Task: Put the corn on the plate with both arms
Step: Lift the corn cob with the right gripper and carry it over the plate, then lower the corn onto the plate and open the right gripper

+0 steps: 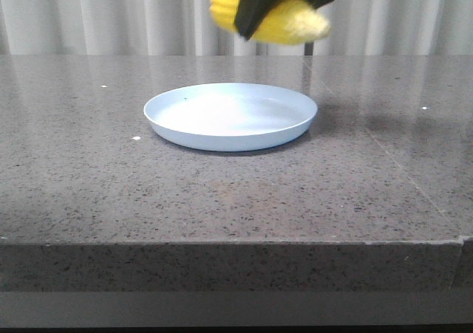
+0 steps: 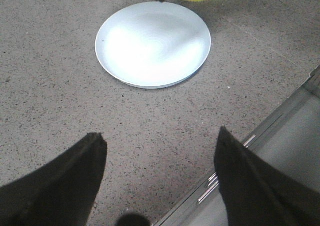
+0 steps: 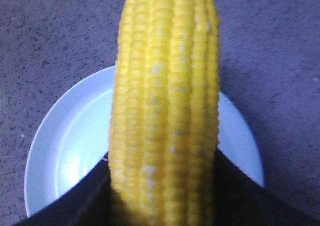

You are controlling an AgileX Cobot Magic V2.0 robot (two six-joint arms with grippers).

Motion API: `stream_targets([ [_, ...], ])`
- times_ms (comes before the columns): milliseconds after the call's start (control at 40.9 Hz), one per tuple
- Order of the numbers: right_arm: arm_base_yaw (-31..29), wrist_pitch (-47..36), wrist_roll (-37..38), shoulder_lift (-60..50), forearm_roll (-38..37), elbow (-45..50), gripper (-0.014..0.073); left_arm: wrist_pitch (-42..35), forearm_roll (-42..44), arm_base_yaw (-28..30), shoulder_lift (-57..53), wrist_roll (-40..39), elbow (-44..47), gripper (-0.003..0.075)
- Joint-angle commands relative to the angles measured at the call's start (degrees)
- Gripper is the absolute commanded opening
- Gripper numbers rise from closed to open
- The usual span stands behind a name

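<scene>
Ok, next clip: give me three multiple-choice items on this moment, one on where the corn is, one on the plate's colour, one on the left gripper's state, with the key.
1. Where is the corn?
A. Lying on the plate
B. Held in the air above the plate's far side
C. On the table left of the plate

2. What colour is the plate?
A. Pale blue-white
B. Red
C. Black

3. How is the left gripper?
A. Shut on the corn
B. Shut on the plate rim
C. Open, holding nothing

Key: B, the right gripper grips it clear of the plate; A, all three views show a pale blue-white dish; C, its fingers stand apart over bare table.
</scene>
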Motion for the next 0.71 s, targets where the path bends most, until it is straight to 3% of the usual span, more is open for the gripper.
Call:
stream_targets([
  [0, 1.5, -7.51, -0.68, -3.15, 0.84, 1.26, 0.0239, -3.87, -0.29, -0.38, -0.23, -0.7, -1.56, 0.0461],
  [245, 2.14, -13.87, -0.63, -3.08, 2.74, 5.8, 0.0239, -3.87, -0.29, -0.38, -0.23, -0.7, -1.56, 0.0461],
  [685, 2.14, -17.88, -0.63, 0.52, 2.74, 5.8, 0.0239, -3.87, -0.29, -0.38, -0.23, -0.7, -1.56, 0.0461],
])
